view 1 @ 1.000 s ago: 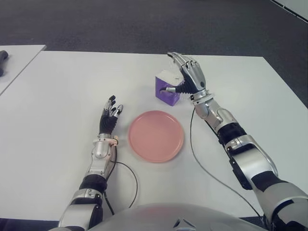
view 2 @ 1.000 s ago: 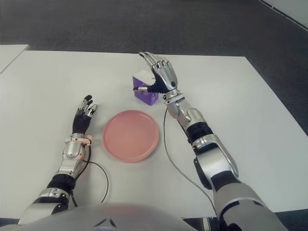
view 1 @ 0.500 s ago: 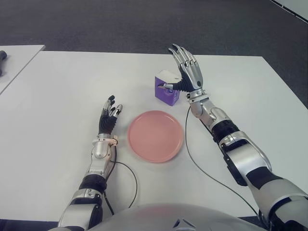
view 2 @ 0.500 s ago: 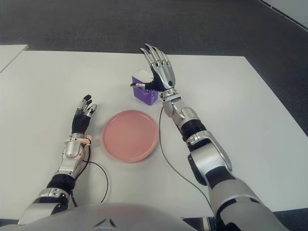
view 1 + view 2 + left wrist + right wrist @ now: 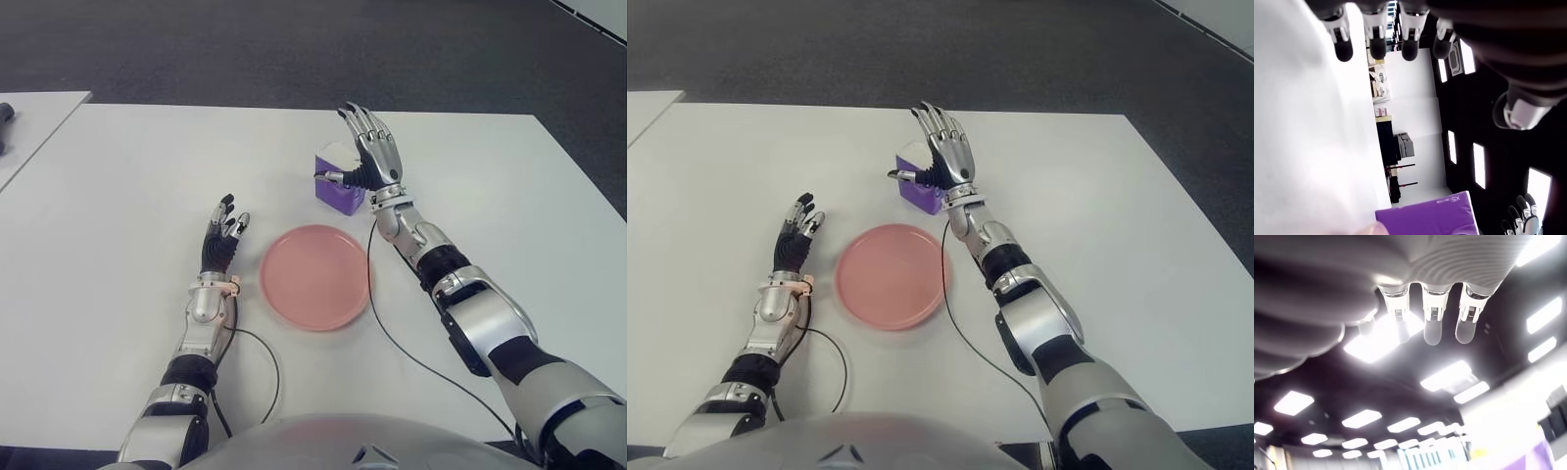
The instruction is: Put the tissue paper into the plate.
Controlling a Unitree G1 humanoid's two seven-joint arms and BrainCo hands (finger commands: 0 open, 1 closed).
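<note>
Left eye view shows the purple tissue box (image 5: 336, 186) standing on the white table (image 5: 118, 176), just beyond the far edge of the pink plate (image 5: 315, 276) and not on it. The right hand (image 5: 368, 155) is raised at the box's right side with its fingers (image 5: 359, 125) stretched out and spread, and its thumb reaches across the near face of the box; whether the thumb touches the box cannot be told, and the hand holds nothing. In the right wrist view the fingertips (image 5: 1432, 325) point straight out, apart from one another. The left hand (image 5: 222, 235) shows to the left of the plate, near its rim, palm facing sideways toward the plate with fingers extended and relaxed, empty. A thin black cable (image 5: 392, 338) runs along the table beside the right forearm.
</note>
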